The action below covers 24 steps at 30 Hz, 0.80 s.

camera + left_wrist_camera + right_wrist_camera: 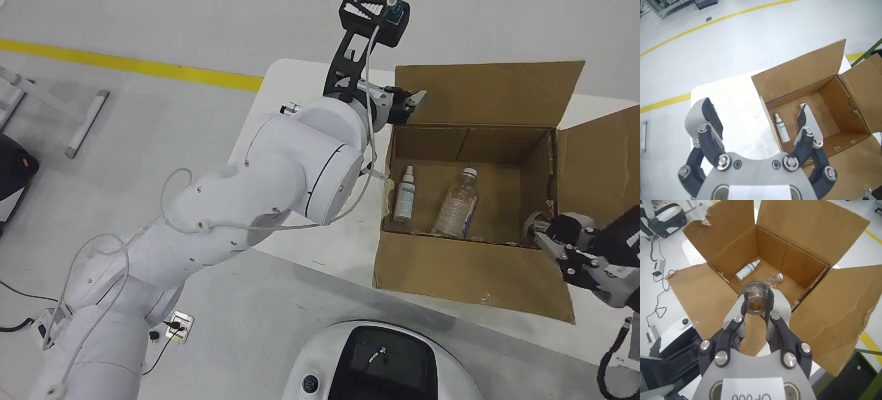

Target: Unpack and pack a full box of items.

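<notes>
The brown cardboard box [470, 275], flaps open, stands on the white table [290, 90]. The top view places my left gripper [405, 100] above the table just beside the box's far left corner and my right gripper [548, 232] over the rim at the box's right side. What that gripper holds cannot be made out there. The right wrist view supplies it: the fingers [770, 298] are narrowed onto the hub of a silver metal flanged bushing [753, 289], one pad on each side. The bore faces back toward the wrist and the flange lies beyond the fingertips. The left wrist view shows my left fingers [712, 117] spread wide, with nothing between them. A clear plastic bottle with a white cap [457, 203] and a smaller white spray bottle [405, 195] lie apart on the box floor. Their long axes run near to far, and both caps point toward the far wall.
</notes>
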Available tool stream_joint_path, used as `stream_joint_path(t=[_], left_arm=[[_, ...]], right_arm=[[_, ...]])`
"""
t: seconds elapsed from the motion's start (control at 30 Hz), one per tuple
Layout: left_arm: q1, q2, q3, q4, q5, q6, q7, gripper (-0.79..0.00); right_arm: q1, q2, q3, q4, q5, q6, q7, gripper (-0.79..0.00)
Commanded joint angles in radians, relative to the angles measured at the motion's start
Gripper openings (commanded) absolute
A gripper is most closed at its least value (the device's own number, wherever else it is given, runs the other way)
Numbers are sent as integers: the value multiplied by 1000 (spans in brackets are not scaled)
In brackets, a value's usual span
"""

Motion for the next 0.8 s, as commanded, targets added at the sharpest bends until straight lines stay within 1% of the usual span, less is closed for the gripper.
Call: stream_joint_path(t=[0.0,0.13,0.2,0.67,0.77], left_arm=[[0,0,0,0,0,0,0,0],[0,0,0,0,0,0,0,0],[0,0,0,0,0,0,0,0],[0,0,0,0,0,0,0,0],[0,0,0,0,0,0,0,0]], right_arm=[[95,-15,-114,39,-68,42,9,-785],[234,-53,-278,118,-116,121,14,-785],[284,-69,-333,145,-125,147,22,-785],[284,-69,-333,145,-125,147,22,-785],[266,-75,-349,158,-128,165,-7,-785]])
